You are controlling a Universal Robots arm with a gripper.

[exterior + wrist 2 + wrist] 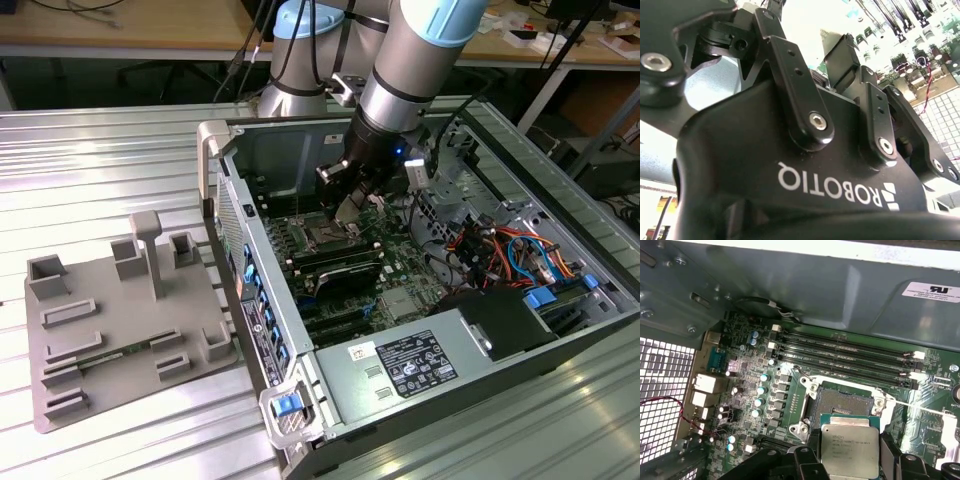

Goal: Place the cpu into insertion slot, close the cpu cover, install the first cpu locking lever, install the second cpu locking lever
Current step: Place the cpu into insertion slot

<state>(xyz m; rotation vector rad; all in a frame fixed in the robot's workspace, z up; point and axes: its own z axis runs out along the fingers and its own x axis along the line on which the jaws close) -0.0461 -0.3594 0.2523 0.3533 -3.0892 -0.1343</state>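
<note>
Inside the open computer case (285, 160), the claw (352, 205) hangs low over the green board (395, 300). In the first wrist view its two dark fingers (890, 455) pinch the chip (849, 447) from both sides, so the claw is clenched on it.

The chip is a small flat square. It has a shiny grey metal top with tiny print on it, and a thin green edge all round. It is tipped, not flat.

Just beside the chip is the socket (845, 404). It is a dark square with a brownish middle and a silver rim, and nothing is in it. One edge of the chip overlaps the socket's rim in the first wrist view. The chip is not in the socket, and I cannot tell how high above it the chip is.

Long black slots (845, 352) run side by side just past the socket, and the case's grey metal wall (420, 365) stands beyond them. Little round cans (760, 390) stand in a row on another side. A thin silver rod (912, 408) sticks out from the socket's corner.

A grey tray (120, 330) lies on the metal table (100, 150) at the exterior view's left, well apart from the case.
</note>
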